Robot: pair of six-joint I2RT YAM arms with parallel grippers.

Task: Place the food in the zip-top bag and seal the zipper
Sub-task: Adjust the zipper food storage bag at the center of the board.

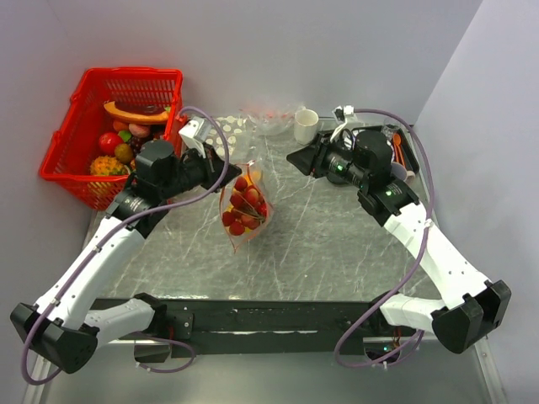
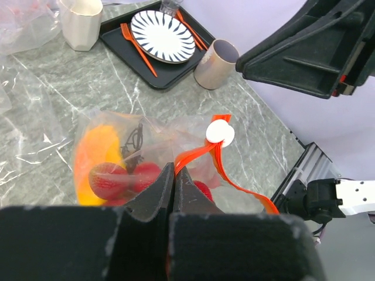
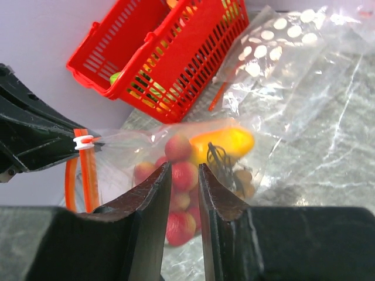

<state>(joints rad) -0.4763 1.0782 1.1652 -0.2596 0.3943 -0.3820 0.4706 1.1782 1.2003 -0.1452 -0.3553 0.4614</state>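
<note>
The zip-top bag [image 1: 244, 210] hangs over the middle of the table, holding red strawberries [image 2: 108, 178] and a yellow piece of food [image 2: 94, 152]. My left gripper [image 1: 226, 173] is shut on the orange-red zipper [image 2: 234, 178] at the bag's mouth [image 2: 176, 167], close to the white slider [image 2: 220, 133]. The free end of the strip curls away to the right. My right gripper [image 1: 295, 158] is narrowly open and empty, a short way right of the bag. In the right wrist view the bag [image 3: 228, 146] shows beyond the gap between its fingers [image 3: 184, 170].
A red basket [image 1: 84, 101] with fruit stands at the back left. A white-dotted clear bag [image 3: 275, 52] lies behind the hanging bag. A white cup [image 1: 306, 126] stands at the back. A black tray [image 2: 114, 32] with a striped plate [image 2: 163, 36] lies at the back right, with a cup [image 2: 215, 55] beside it.
</note>
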